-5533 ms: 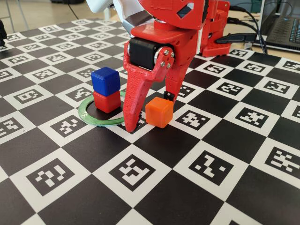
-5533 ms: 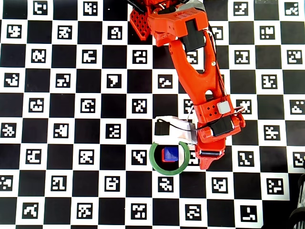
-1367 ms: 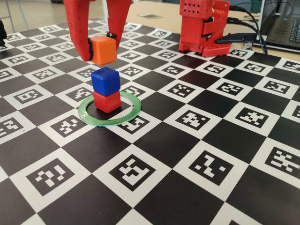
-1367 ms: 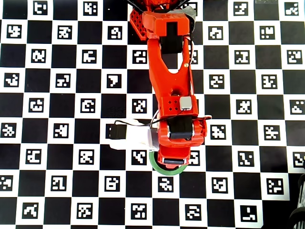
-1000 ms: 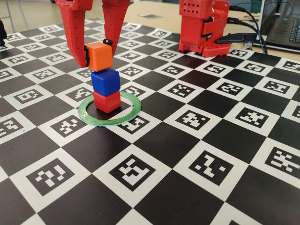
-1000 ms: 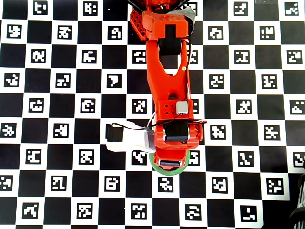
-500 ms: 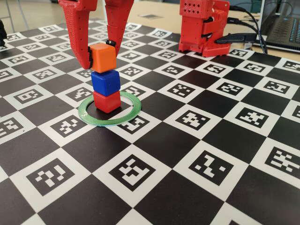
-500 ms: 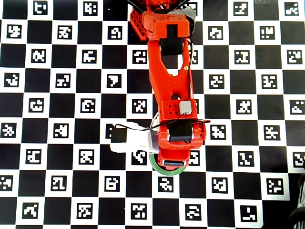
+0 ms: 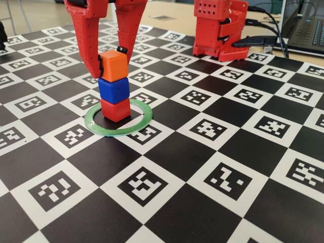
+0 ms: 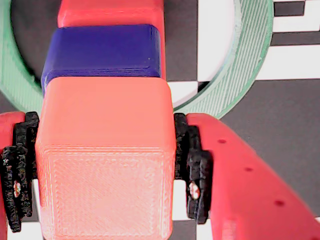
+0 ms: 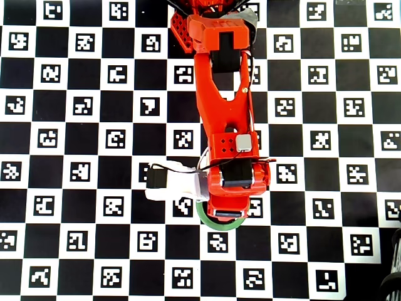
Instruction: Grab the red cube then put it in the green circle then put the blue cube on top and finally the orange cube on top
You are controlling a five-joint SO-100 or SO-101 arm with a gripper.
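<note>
In the fixed view the red cube (image 9: 115, 109) stands inside the green circle (image 9: 143, 119), with the blue cube (image 9: 114, 89) stacked on it. The orange cube (image 9: 113, 64) rests on top of the blue one, slightly askew. My gripper (image 9: 109, 63) comes down from above and is shut on the orange cube. In the wrist view the black pads (image 10: 191, 167) press both sides of the orange cube (image 10: 105, 160); below it show the blue cube (image 10: 102, 50), the red cube (image 10: 110, 12) and the green circle (image 10: 245, 65). In the overhead view the arm (image 11: 225, 113) hides the stack; only an arc of the green circle (image 11: 210, 222) shows.
The stack stands on a black-and-white checker mat (image 9: 212, 167) printed with markers. The arm's red base (image 9: 220, 28) stands at the back, with a laptop (image 9: 309, 30) and cables behind it on the right. A white camera module (image 11: 172, 185) sticks out left of the wrist.
The gripper has come down with the orange cube from above the stack, and the cube now sits on the blue cube. Red and blue cubes have not moved.
</note>
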